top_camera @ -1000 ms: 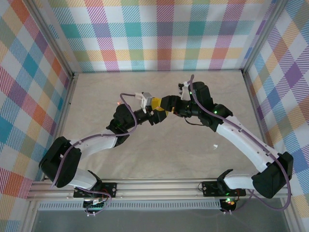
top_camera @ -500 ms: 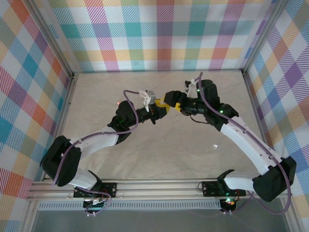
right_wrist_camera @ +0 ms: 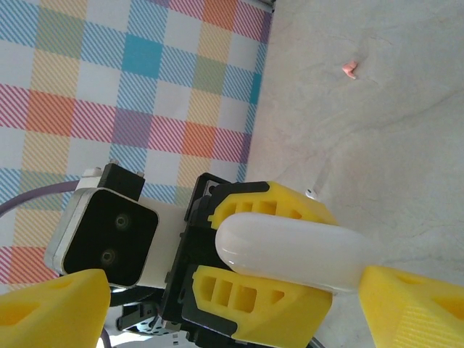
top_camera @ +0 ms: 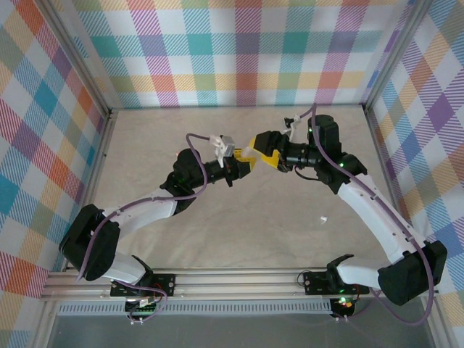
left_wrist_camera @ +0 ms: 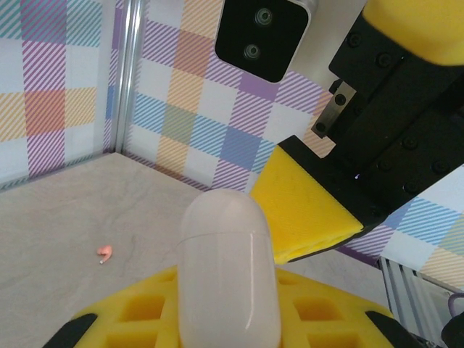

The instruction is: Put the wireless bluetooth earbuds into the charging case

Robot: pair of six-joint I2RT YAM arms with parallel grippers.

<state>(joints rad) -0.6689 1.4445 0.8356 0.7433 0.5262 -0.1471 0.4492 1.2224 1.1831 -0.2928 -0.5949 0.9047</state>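
Observation:
The charging case (left_wrist_camera: 228,268) is a smooth rounded capsule, pale pinkish-white, with its lid seam closed. My left gripper (left_wrist_camera: 228,304) is shut on it between yellow fingers (right_wrist_camera: 268,301), and the case (right_wrist_camera: 290,250) sticks out toward the right arm. In the top view the left gripper (top_camera: 241,162) and the right gripper (top_camera: 258,147) meet above mid-table. My right gripper (right_wrist_camera: 232,312) stands open, its yellow fingertips (left_wrist_camera: 304,210) wide on either side of the case's free end. One salmon-pink earbud (left_wrist_camera: 105,253) lies alone on the table (right_wrist_camera: 350,69), behind the left arm (top_camera: 179,154).
A small white speck (top_camera: 323,219) lies on the beige table at the right, in front of the right arm. Plaid walls with metal corner posts (top_camera: 109,116) enclose the table on three sides. A thin white stem-like bit (right_wrist_camera: 315,190) shows beside the left fingers.
The left gripper has shut on the case. The right gripper has opened off it and drawn back slightly to the right. The right wrist has risen toward the back.

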